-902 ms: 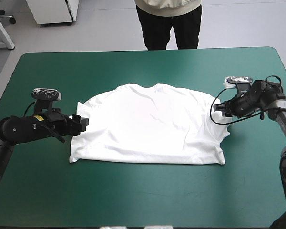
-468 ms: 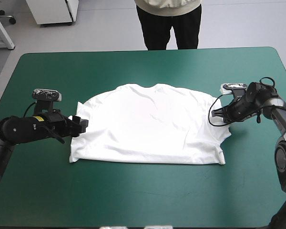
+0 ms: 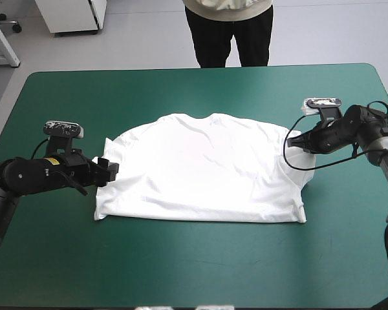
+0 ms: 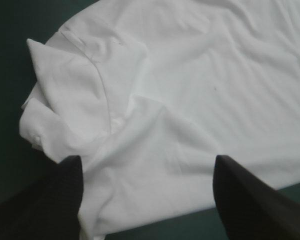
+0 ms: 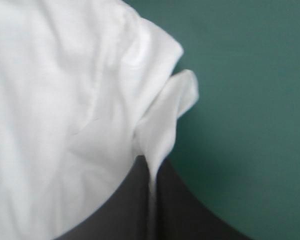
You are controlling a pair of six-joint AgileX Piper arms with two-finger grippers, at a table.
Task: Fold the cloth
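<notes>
The white T-shirt (image 3: 204,169) lies spread flat in the middle of the table, collar toward the far edge. My left gripper (image 3: 108,169) is at its left side, open, with the fingers well above the cloth at the rumpled left sleeve (image 4: 75,95); in the left wrist view the gripper (image 4: 147,200) has the shirt's body (image 4: 215,85) ahead of it. My right gripper (image 3: 297,143) is shut on the right sleeve (image 5: 165,115). In the right wrist view the gripper (image 5: 151,172) pinches a thin fold of white cloth that rises from between the fingers.
Teal-green cover (image 3: 194,258) shows on every side of the shirt, in a wide band toward the near edge and another toward the far edge (image 3: 149,90).
My right gripper dipped toward the shirt just before, then drew back up and a little toward the far edge, now holding the sleeve. The left gripper has hardly moved.
</notes>
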